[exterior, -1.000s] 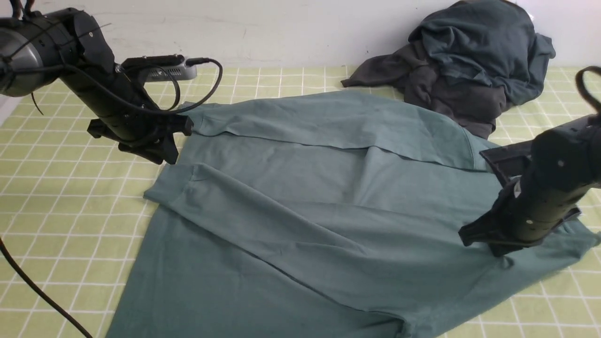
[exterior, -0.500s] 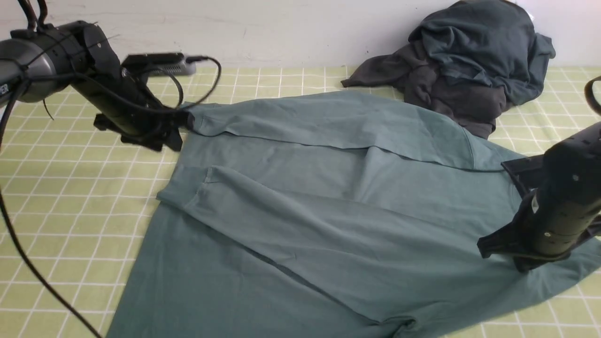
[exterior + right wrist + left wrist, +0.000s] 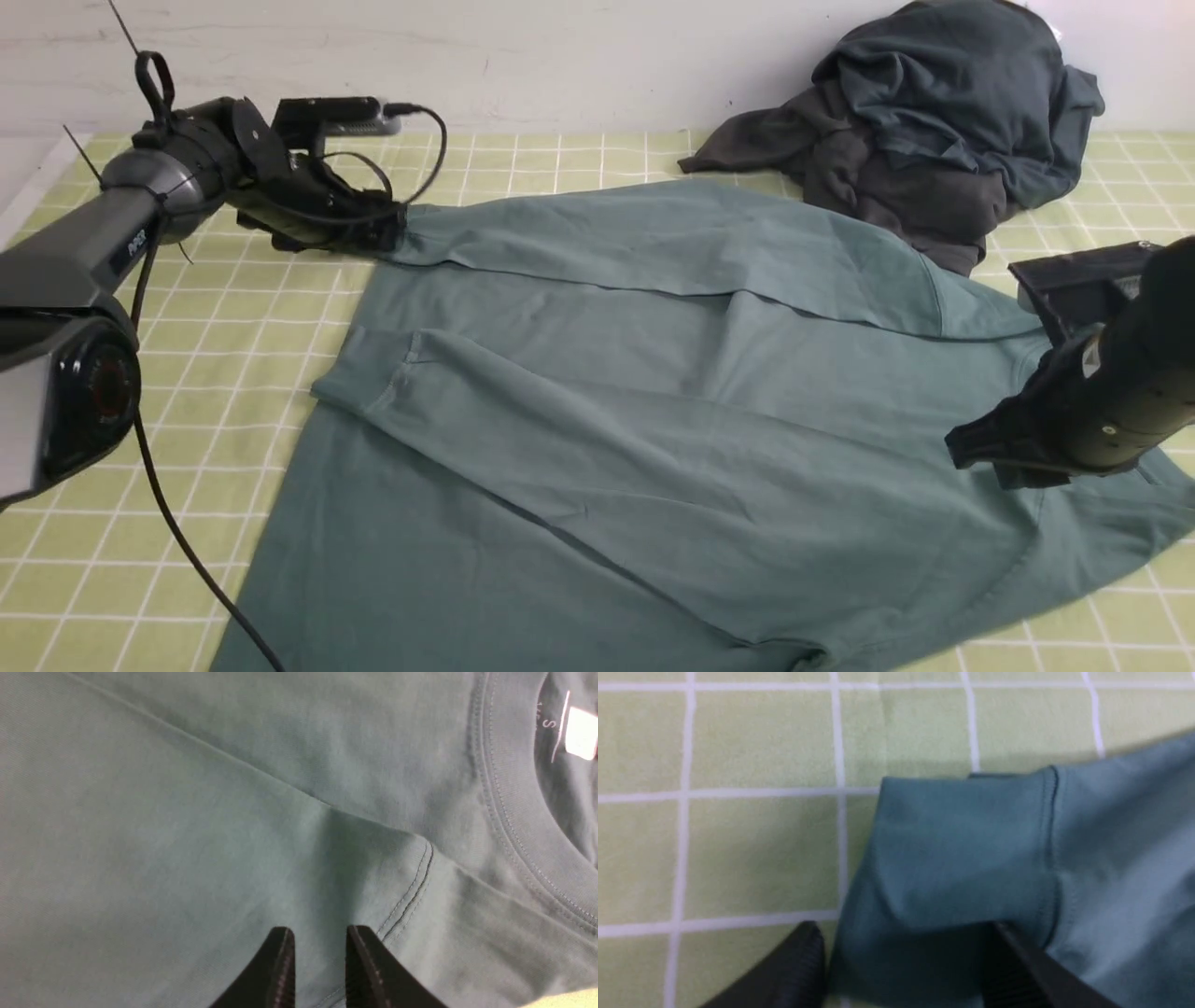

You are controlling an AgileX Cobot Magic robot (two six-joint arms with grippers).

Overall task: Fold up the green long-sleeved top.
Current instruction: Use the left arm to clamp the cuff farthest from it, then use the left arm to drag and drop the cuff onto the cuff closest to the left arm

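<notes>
The green long-sleeved top (image 3: pixel 653 401) lies spread on the checked cloth, with both sleeves folded across its body. My left gripper (image 3: pixel 390 233) is at the far sleeve's end. In the left wrist view that gripper (image 3: pixel 903 931) is open, and the ribbed cuff (image 3: pixel 962 849) lies between its spread fingers. My right gripper (image 3: pixel 976 455) hovers over the shoulder near the crew neck. Its jaws (image 3: pixel 320 933) stand slightly apart above a raised crease, holding nothing. The collar (image 3: pixel 514 812) and the white neck label (image 3: pixel 581 732) show beside them.
A heap of darker grey and slate garments (image 3: pixel 934 121) sits at the back right against the wall. The yellow-green checked cloth (image 3: pixel 187 373) covers the table. The left arm's cable (image 3: pixel 177 541) trails over the near left.
My left gripper moved back and away to the far sleeve's cuff and opened. My right gripper drifted right and its jaws parted, letting go of the cloth. The near cuff slid slightly right.
</notes>
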